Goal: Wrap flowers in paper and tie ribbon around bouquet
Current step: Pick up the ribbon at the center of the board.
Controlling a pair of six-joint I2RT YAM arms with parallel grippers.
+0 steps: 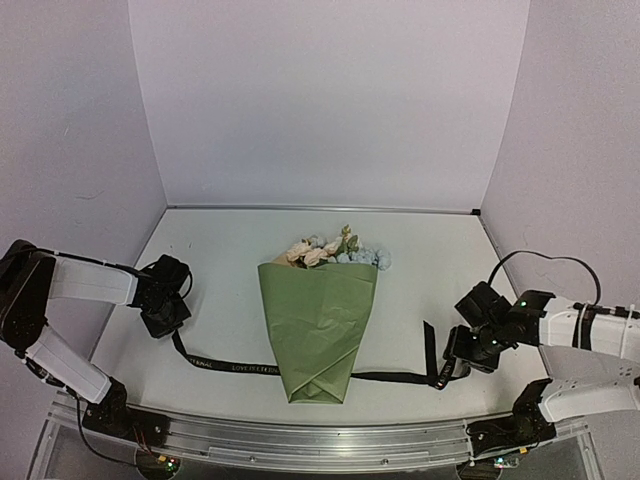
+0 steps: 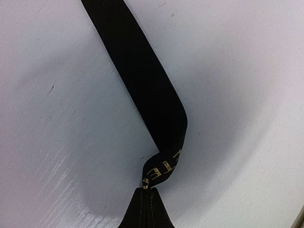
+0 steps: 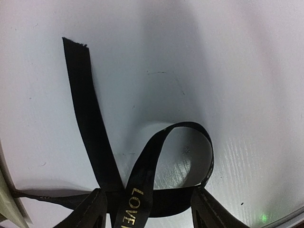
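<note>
The bouquet (image 1: pixel 320 300) lies in the middle of the surface (image 1: pixel 220 250). The tip of its olive-green paper (image 1: pixel 315 355) points at the front rail (image 1: pixel 330 435), with the flowers (image 1: pixel 325 250) at the far end. The ribbon (image 1: pixel 230 365) seems to pass under the cone, with one end out to each side. The left hand (image 2: pixel 146 192) is clamped on its end. The right hand (image 3: pixel 149 209) stands apart, with a loose loop of ribbon lying ungripped between its fingers.

A pull from the left alone could draw the ribbon out from under the light cone or drag the cone sideways, and the loop could slip away. The cone tip sits near the rail, while open room lies behind and to both sides.
</note>
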